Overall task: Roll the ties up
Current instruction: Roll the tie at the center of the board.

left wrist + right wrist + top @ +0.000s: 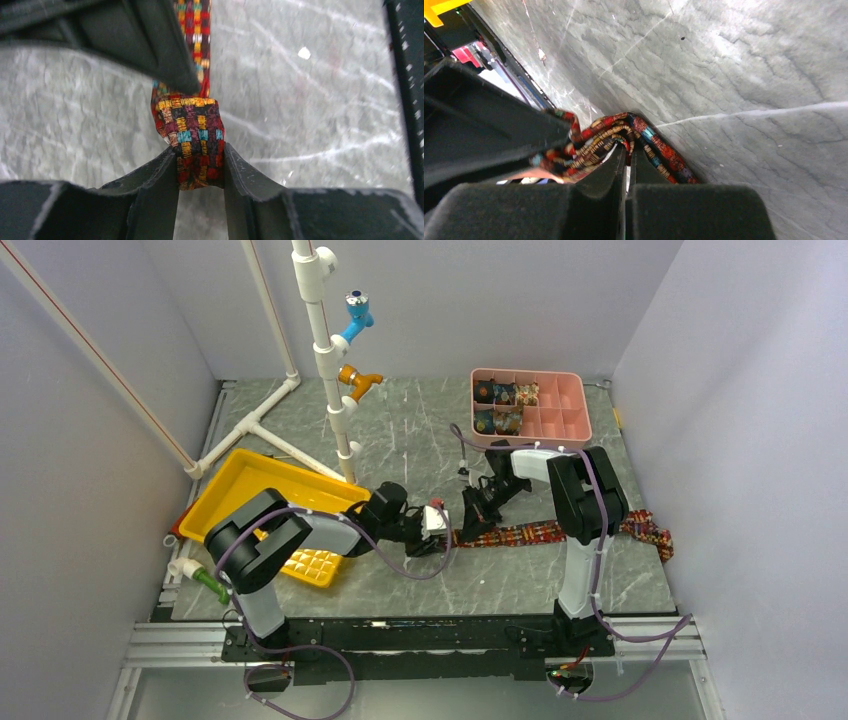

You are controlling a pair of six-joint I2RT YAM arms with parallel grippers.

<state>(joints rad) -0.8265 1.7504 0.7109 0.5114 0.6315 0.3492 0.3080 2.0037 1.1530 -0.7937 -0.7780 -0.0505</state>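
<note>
Surface: grey marbled surface [420, 430], both arms reaching toward its middle.
Tie: one patterned tie [545, 532] in red, gold and dark lies as a flat strip across the near-right part of the surface. Its far end is bunched near the right wall. Its other end is folded into a small started roll between the two pincers.
Left pincer: the left pincer [200, 161] is part open around the started roll. The left wrist view shows the roll [192, 125] between both fingertips, with the flat strip running away from it.
Right pincer: the right pincer [626, 159] has its fingers pressed almost together, tips against the folded layers of the tie [611, 131]. Whether fabric is caught between them cannot be told. In the left wrist view one of its fingers [165, 55] lies over the strip just behind the roll.
Spacing: the two pincers are just beside each other at the tie's rolled end.
Pink tray: a compartment tray [585, 405] stands at the far right. Rolled ties [505, 395] fill several of its left compartments.
Yellow tray: a yellow tray [250, 475] sits tilted at the left, partly under the left arm.
Pipe frame: a white pipe stand [318, 330] rises at the far left, with blue and orange fittings.
</note>
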